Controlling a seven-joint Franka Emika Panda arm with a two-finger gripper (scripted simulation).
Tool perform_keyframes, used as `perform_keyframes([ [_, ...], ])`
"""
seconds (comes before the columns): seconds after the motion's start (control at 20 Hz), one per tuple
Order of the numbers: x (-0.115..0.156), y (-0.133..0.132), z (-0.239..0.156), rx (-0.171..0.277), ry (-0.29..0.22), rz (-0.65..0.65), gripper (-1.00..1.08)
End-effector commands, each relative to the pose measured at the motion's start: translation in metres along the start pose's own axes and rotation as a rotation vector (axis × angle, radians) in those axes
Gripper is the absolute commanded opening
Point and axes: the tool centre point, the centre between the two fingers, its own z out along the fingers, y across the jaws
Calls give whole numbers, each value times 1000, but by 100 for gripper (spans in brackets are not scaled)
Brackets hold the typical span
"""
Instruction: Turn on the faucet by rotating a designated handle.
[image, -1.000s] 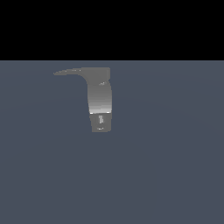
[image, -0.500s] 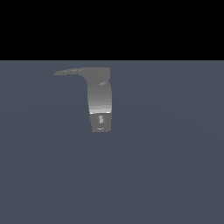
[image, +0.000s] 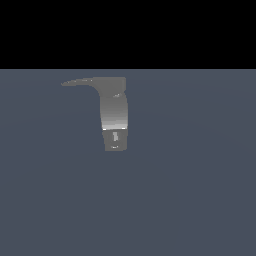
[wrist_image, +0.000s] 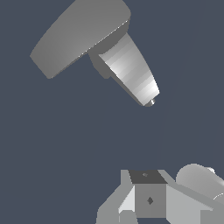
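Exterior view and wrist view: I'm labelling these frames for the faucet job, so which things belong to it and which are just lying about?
Belongs to the job:
- faucet, upright grey column
- handle, thin flat arm projecting from its top toward the exterior view's left
- gripper, partly seen in the wrist view only, apart from the faucet

Just lying about:
- nothing else shows; only the grey floor

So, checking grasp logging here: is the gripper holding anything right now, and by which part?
Nothing is held. In the wrist view the gripper is apart from the faucet, not touching its handle.
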Motion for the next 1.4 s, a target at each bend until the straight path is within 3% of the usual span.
perform_keyframes([
  [0.0, 4, -13, 7, 3, 0, 51, -100],
  [1.35, 87, -127, 79, 17, 11, 557, -100],
])
